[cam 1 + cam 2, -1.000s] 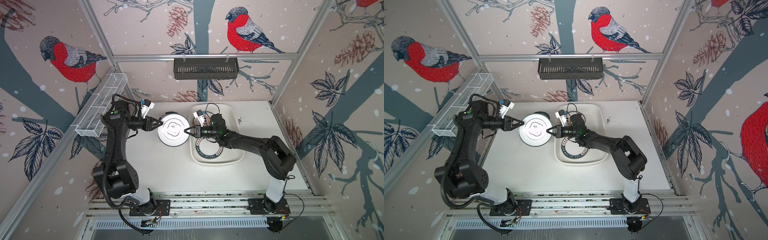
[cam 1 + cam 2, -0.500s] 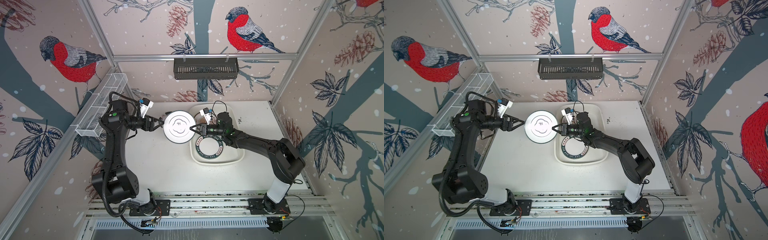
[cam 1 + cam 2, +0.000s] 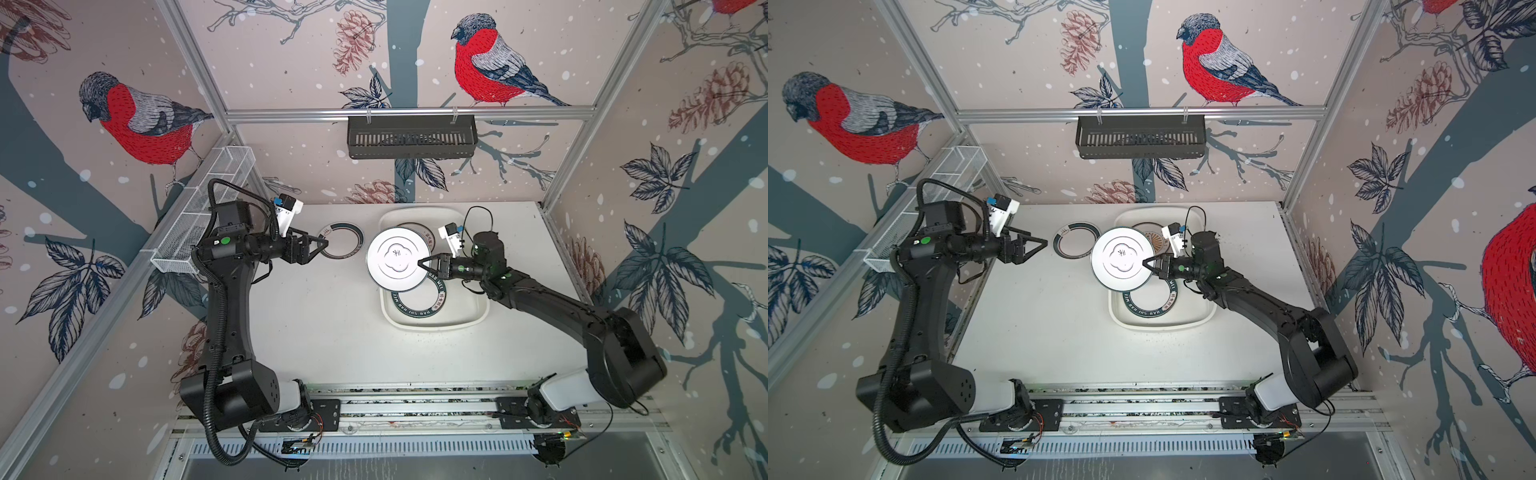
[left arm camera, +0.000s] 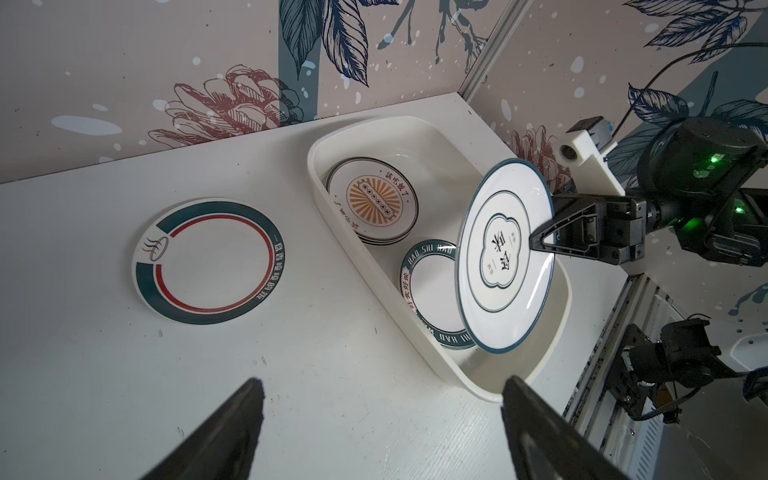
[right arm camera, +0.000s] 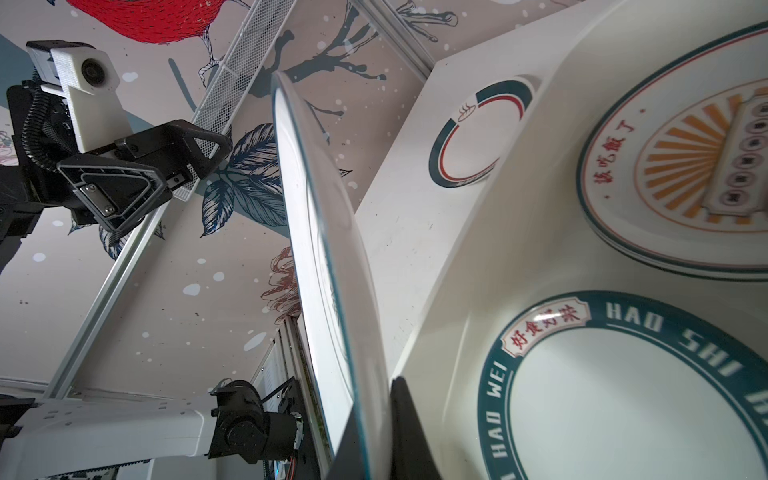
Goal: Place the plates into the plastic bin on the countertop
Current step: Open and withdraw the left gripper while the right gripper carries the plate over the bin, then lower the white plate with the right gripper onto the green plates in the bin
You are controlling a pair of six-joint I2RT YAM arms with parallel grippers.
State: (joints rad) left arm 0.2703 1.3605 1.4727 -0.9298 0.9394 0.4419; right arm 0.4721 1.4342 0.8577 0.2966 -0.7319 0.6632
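**Right arm holds a plate over the bin; left arm stands off with jaws wide**

The right arm leans in from its base at the front right. Its forearm stretches almost level across the countertop (image 3: 324,332) towards the middle. The right gripper (image 3: 419,262) is pinched on the rim of the clover-emblem plate (image 3: 397,258). That plate hangs tilted in the air over the left side of the plastic bin (image 3: 436,326), and in both top views its outer edge passes beyond the bin's left rim. In the left wrist view its printed face is turned towards the left arm.

Inside the bin, a lettered-rim plate (image 4: 432,291) lies flat at the near end. What looks like a small stack topped by a sunburst plate (image 4: 372,199) lies at the far end.

The left arm rises upright from its base, then bends level towards the middle. The left gripper (image 3: 320,248) is spread wide and empty, well apart from the clover-emblem plate. In the top left view its tips overlap the edge of a green-and-red ringed plate (image 3: 343,245), which lies flat on the countertop just left of the bin
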